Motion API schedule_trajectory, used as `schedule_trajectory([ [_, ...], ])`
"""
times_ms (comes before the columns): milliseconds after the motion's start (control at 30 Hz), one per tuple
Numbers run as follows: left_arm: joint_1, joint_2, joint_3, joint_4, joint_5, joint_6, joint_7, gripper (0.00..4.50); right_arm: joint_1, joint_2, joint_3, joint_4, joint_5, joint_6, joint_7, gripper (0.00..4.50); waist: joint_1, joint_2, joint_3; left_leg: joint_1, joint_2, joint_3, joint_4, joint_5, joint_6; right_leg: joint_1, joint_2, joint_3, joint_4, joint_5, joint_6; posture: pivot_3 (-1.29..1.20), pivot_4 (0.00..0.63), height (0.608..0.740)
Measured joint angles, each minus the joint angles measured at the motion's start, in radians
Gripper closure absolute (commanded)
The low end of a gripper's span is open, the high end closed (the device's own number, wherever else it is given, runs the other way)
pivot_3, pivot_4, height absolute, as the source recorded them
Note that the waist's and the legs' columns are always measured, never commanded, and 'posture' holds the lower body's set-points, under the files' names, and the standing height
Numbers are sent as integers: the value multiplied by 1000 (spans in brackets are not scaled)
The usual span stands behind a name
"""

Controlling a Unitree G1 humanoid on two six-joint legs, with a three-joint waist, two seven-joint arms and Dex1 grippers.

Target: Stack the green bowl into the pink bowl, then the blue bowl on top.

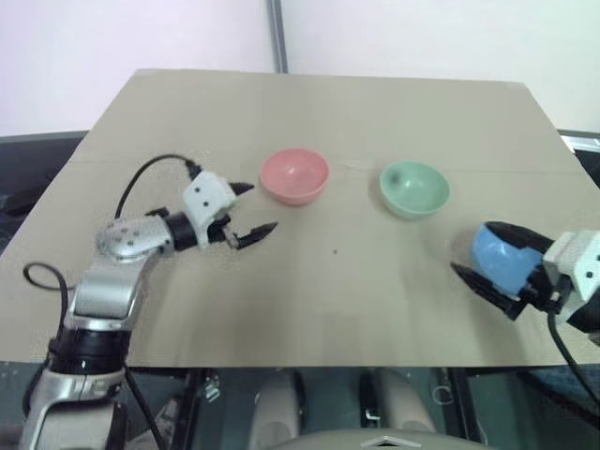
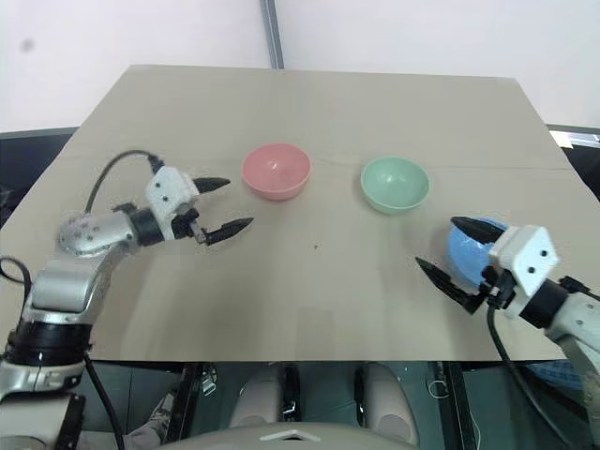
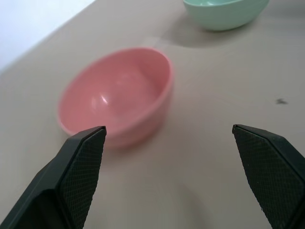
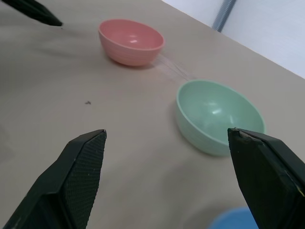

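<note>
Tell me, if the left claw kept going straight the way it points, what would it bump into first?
Probably the pink bowl: the open left claw points toward it, with bare table between. It may pass just beside the bowl; depth is unclear.

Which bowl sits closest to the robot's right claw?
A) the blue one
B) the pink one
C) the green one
A: the blue bowl lies right by the right gripper, while the green bowl and pink bowl stand farther up the table.
</note>
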Motion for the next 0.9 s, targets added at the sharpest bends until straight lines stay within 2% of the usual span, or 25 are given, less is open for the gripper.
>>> schedule_trajectory([
  [100, -112, 48, -100, 10, 110, -53, -44, 0, -50, -8, 62, 3, -21, 1, -4, 75, 3, 0, 0, 0, -1, 0, 0, 0, 0, 0, 0, 0, -1, 0, 0, 0, 150, 740],
  [133, -135, 52, -129, 19, 142, -62, -55, 0, -61, -9, 76, 3, -26, 0, -5, 75, 3, 0, 0, 0, -1, 1, 0, 0, 0, 0, 0, 1, -1, 0, 0, 0, 150, 740],
  [167, -200, 54, -215, 71, 223, -72, -87, 0, -96, -14, 120, 10, -45, -1, -5, 75, 4, 0, 0, 0, -1, 1, 0, 0, 0, 0, 0, 0, 0, 1, 1, 0, 150, 740],
  [300, -305, 31, -348, 186, 350, -97, -137, 0, -137, -15, 176, 21, -75, -5, -5, 75, 9, 0, 0, 0, -1, 1, 0, 0, 0, 0, 1, 1, 0, 1, 1, 0, 150, 740],
  [333, -339, 6, -382, 244, 400, -114, -136, 407, -140, -15, 183, 22, -83, -5, -6, 0, 13, 0, 0, -1, -1, 1, 0, 0, 0, 0, 1, 0, 0, 2, 3, 0, 150, 740],
  [400, -375, -24, -413, 311, 444, -143, -127, 815, -139, -15, 186, 21, -94, -5, -12, 0, 18, 0, 0, -2, -1, 1, 1, 0, 0, -1, 1, 0, 0, 2, 3, 0, 150, 740],
  [533, -425, -69, -431, 404, 498, -194, -107, 2572, -135, -14, 195, 11, -107, -4, -26, 0, 20, 0, 0, -2, -1, 0, 1, 0, 0, -1, 1, 0, 0, 2, 3, 0, 150, 740],
  [633, -441, -103, -437, 450, 512, -222, -103, 4127, -120, -13, 195, -9, -113, -2, -44, 0, 20, 0, 0, -2, -1, 0, 1, 0, 0, -1, 1, 0, 0, 2, 4, 0, 150, 740],
  [667, -442, -111, -439, 460, 513, -232, -103, 4452, -113, -12, 195, -12, -115, -2, -47, 0, 20, 0, 0, -2, -1, 0, 2, 0, 0, -1, 1, 0, 0, 2, 4, 0, 150, 740],
  [800, -442, -125, -441, 478, 503, -265, -129, 4452, -86, -7, 194, -24, -121, 0, -66, 0, 19, 0, 0, -3, -1, 0, 2, 0, 0, -1, 1, 0, 0, 2, 4, 0, 150, 740],
  [900, -391, -101, -417, 388, 393, -350, -236, 4452, -76, -6, 192, -43, -121, 1, -77, 0, 17, 0, 0, -2, 0, 0, 2, 0, 0, -2, 1, 0, 0, 2, 4, 0, 150, 740],
])
